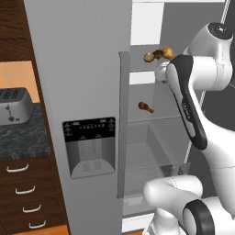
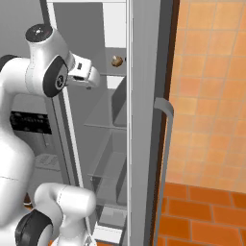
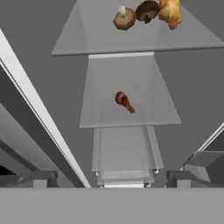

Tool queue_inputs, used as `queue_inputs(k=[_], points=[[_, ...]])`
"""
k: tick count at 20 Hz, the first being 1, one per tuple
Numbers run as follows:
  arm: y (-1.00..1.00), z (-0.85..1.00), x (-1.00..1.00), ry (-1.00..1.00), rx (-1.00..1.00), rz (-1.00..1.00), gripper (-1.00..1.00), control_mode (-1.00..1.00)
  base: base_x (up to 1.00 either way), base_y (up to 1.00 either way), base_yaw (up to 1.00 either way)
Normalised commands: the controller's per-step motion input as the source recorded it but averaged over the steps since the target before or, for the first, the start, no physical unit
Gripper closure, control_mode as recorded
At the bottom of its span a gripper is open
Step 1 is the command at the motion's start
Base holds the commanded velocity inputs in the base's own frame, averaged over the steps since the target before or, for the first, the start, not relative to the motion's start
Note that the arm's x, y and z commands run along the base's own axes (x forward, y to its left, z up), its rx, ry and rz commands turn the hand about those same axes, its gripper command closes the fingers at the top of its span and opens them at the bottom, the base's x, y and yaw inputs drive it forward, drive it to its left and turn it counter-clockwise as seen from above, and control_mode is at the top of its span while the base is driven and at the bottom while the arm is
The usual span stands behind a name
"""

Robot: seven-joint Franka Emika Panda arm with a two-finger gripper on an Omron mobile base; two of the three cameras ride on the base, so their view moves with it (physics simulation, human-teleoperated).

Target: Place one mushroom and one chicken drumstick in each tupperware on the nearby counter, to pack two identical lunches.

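The arm reaches into the open fridge (image 1: 151, 137) with its gripper (image 3: 111, 181) spread wide and holding nothing, the two finger tips standing well apart at the bottom of the hand view. On the upper glass shelf (image 3: 87, 39) sit two mushrooms and a drumstick bunched together: one mushroom (image 3: 124, 18) lies with its pale stem up, the second, darker mushroom (image 3: 147, 10) is just beside it, and the golden drumstick (image 3: 170, 12) touches or nearly touches that one on its right. A second, darker drumstick (image 3: 124, 101) lies alone on the lower shelf (image 3: 131, 113), well apart from anything. The likeliest trouble, as I judge it, comes from the crowding on the upper shelf: fingers this wide closing on one mushroom could catch its neighbour too, or nudge the round caps so they roll toward the shelf edge and drop. The drumstick's lumpy, tapering shape could twist out of a pinch taken near its thin bone end. The fridge door (image 1: 78, 92) and the shelf edges stand close to the arm, so a careless withdrawal could clip them and shake a held piece loose. The counter (image 1: 23, 137) with the toaster (image 1: 14, 106) lies off to the left beyond the door; the trays cannot be seen here, so the carry must round the door.
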Motion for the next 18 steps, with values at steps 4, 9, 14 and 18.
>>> queue_inputs(k=[4, 9, 14, 18], points=[[-0.19, 0.31, 0.1, -0.19, 0.0, 0.0, -1.0, -1.0, 0.0, 0.0, 0.0], [-0.18, 0.4, 0.24, -0.09, 0.02, 0.04, -1.0, -1.0, 0.0, 0.0, 0.0], [-0.06, 0.09, 0.53, -0.05, 0.0, 0.07, -1.0, -1.0, 0.0, 0.0, 0.0], [0.0, 0.03, 0.75, 0.04, 0.0, 0.01, -1.0, -1.0, 0.0, 0.0, 0.0]])
